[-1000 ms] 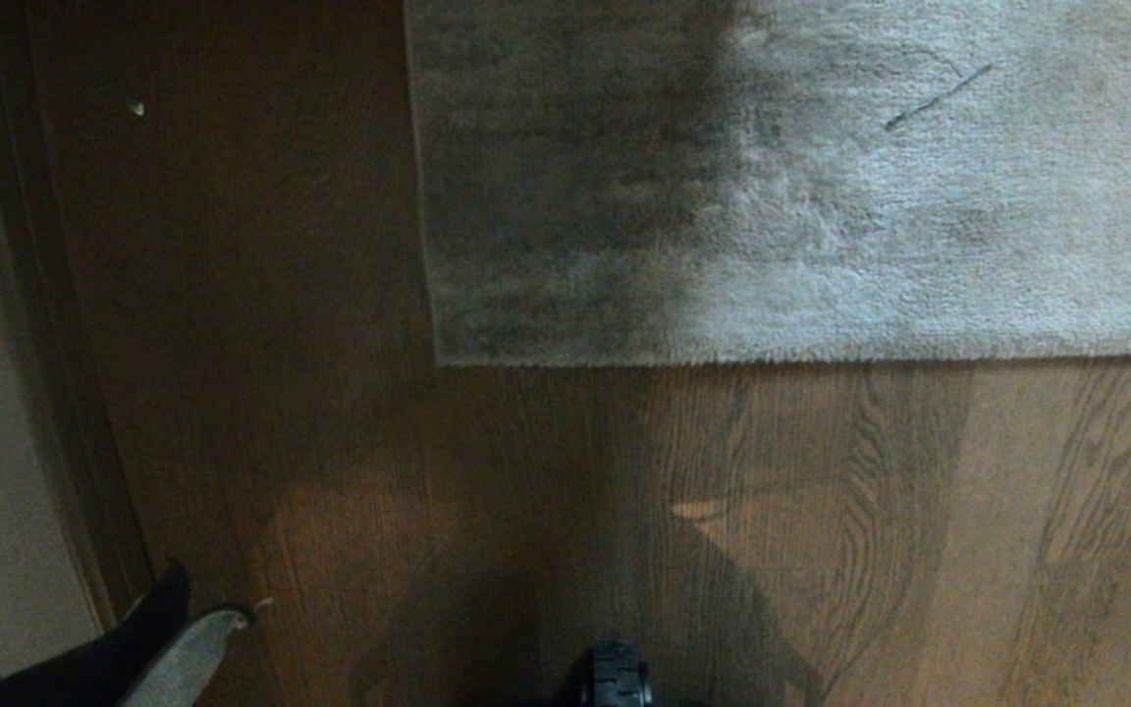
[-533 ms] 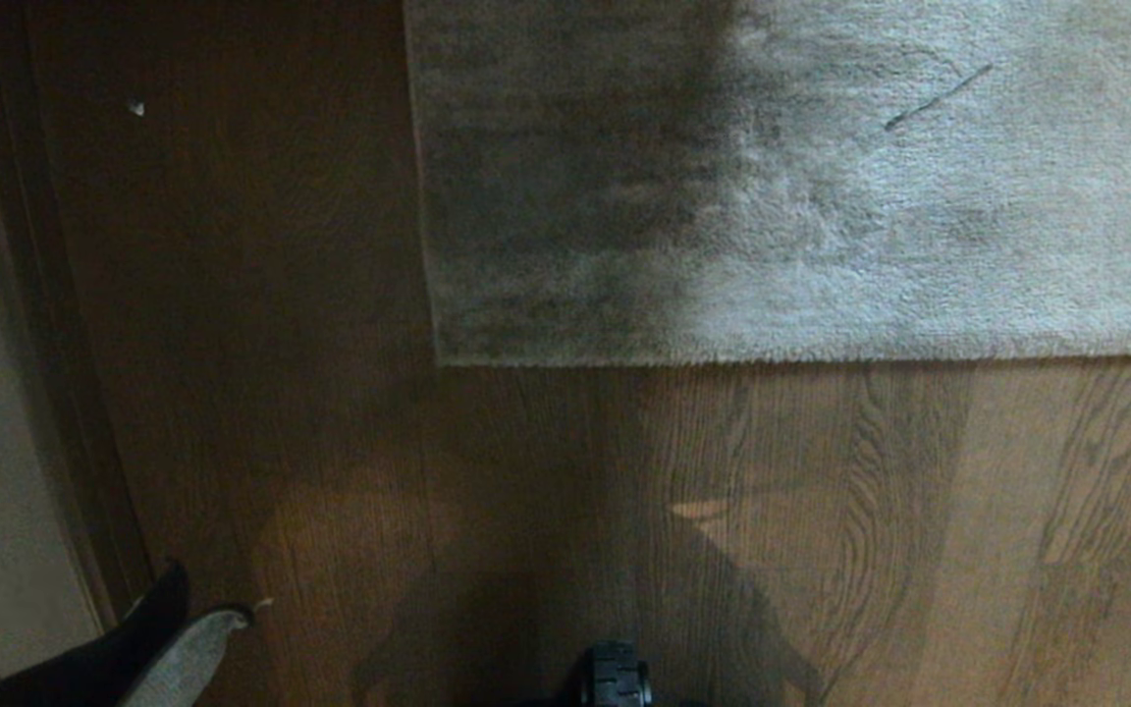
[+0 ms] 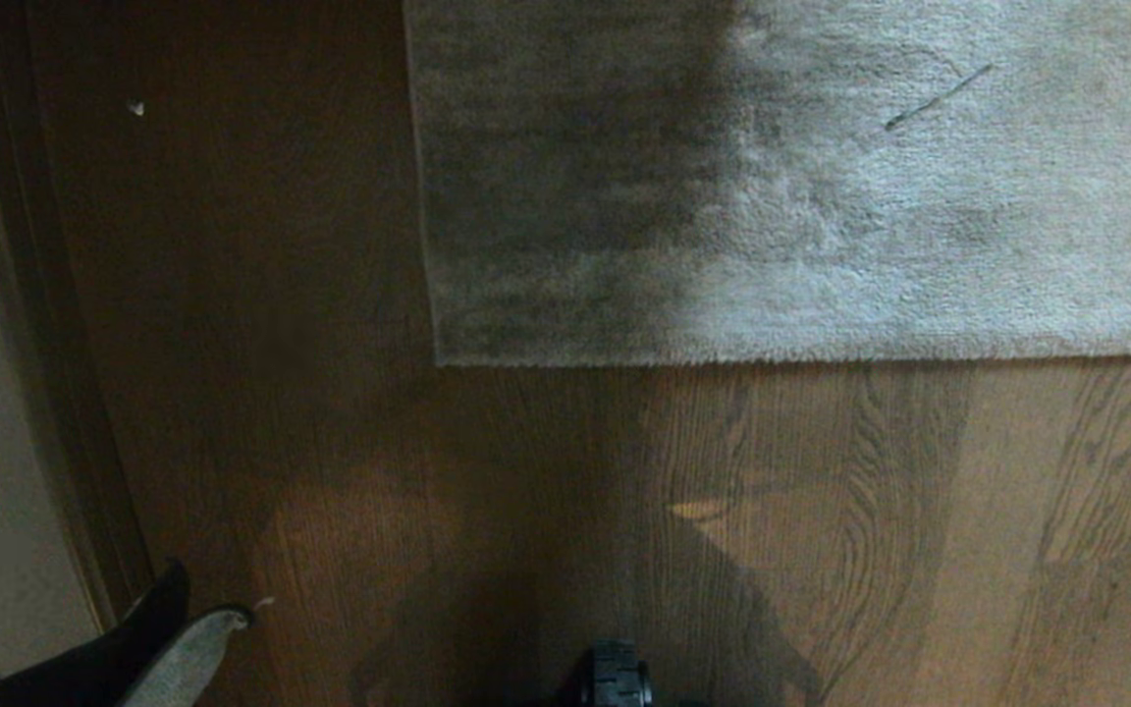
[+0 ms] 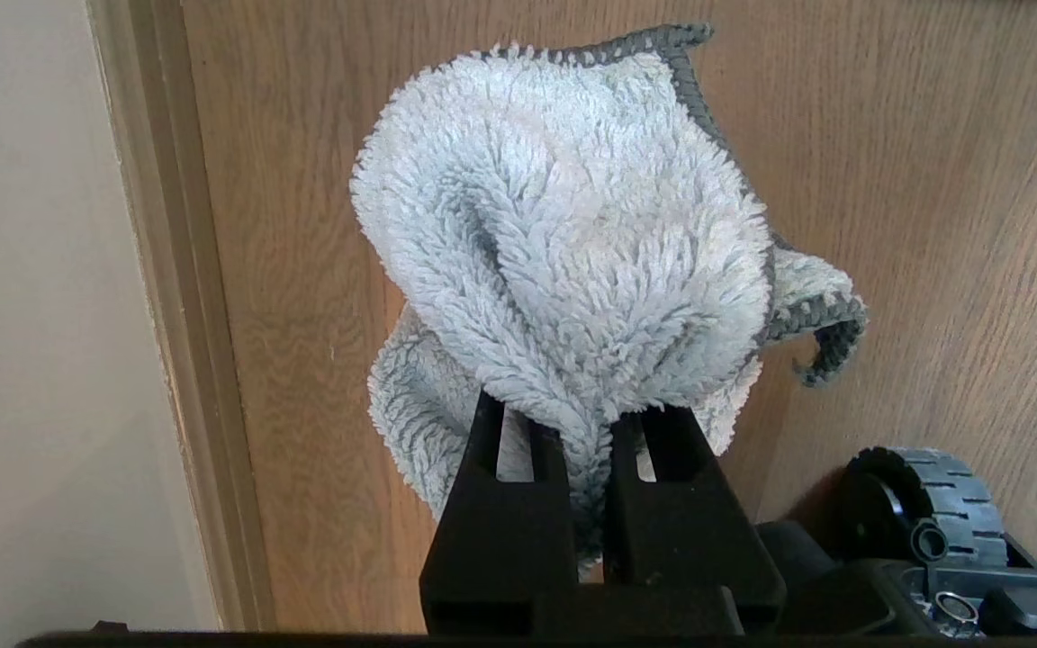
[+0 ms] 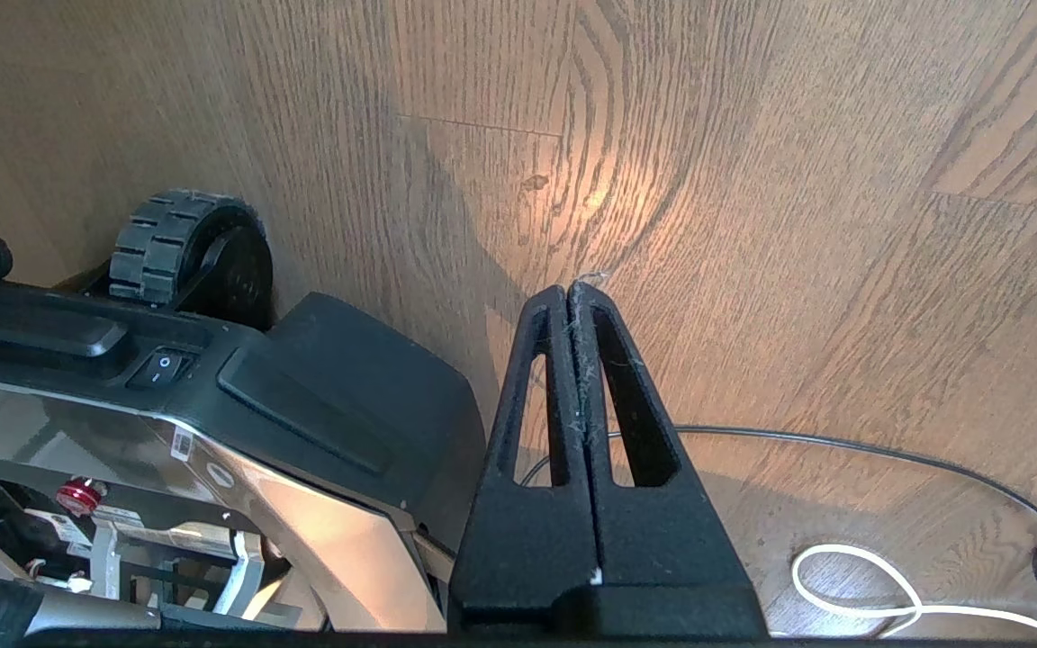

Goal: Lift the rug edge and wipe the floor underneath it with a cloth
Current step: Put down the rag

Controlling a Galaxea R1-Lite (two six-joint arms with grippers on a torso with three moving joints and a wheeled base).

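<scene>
The cloth point(image 4: 563, 261) is pinched in the left gripper point(image 4: 586, 423) above the floor point(image 3: 821, 511). The right gripper point(image 5: 570, 292) is closed on nothing. The rug edge point(image 3: 801, 358) lies flat.

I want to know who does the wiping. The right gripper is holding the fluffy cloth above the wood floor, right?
Not quite. The left gripper is holding the fluffy cloth above the wood floor, as the left wrist view shows. The right gripper is shut on nothing.

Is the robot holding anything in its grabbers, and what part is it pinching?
The left gripper pinches a bunched fold of the fluffy cloth, not its grey stitched border. The right gripper is shut on nothing.
</scene>
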